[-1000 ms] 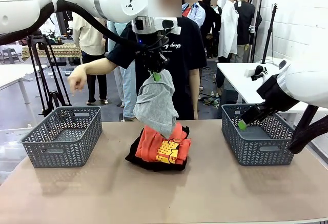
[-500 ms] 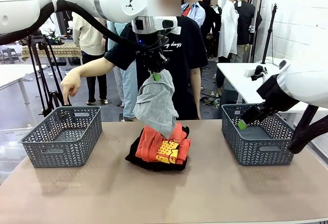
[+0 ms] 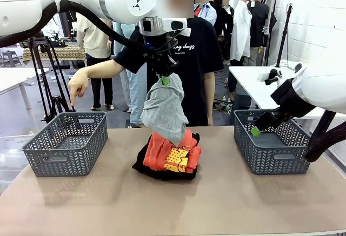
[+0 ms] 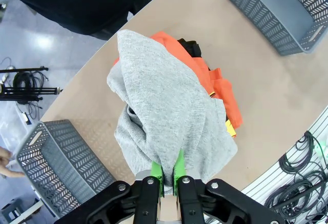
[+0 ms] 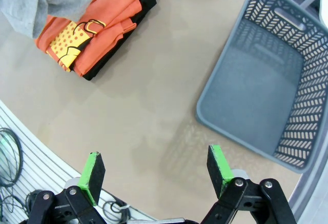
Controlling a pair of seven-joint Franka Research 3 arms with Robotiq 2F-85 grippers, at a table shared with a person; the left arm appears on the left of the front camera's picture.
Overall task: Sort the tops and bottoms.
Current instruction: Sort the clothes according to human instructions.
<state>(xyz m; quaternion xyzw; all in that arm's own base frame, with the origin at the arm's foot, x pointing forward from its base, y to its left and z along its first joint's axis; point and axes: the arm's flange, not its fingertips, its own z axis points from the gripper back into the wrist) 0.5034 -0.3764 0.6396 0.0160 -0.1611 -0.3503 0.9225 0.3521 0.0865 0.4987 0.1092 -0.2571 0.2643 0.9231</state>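
Observation:
My left gripper (image 3: 165,79) is shut on the pale grey top (image 3: 164,108), which hangs in the air above the table's middle; the same grey top (image 4: 169,116) drapes from the pinched green pads (image 4: 157,172) in the left wrist view. Below it lies the orange top (image 3: 172,153) with a yellow print, resting on a black bottom (image 3: 145,166). The orange top (image 5: 87,24) and the black garment (image 5: 123,34) also appear in the right wrist view. My right gripper (image 3: 258,127) hovers open over the right basket (image 3: 270,163), its fingers (image 5: 219,163) wide apart.
An empty grey basket (image 3: 65,144) stands at the table's left. The person behind the table points a hand (image 3: 78,87) down toward its far rim. The right basket (image 5: 266,96) is empty too. Bare tabletop (image 3: 178,203) lies in front.
The person's hand dropped from mid-air toward the left basket's far edge. Both arms and the hanging grey top stayed where they were.

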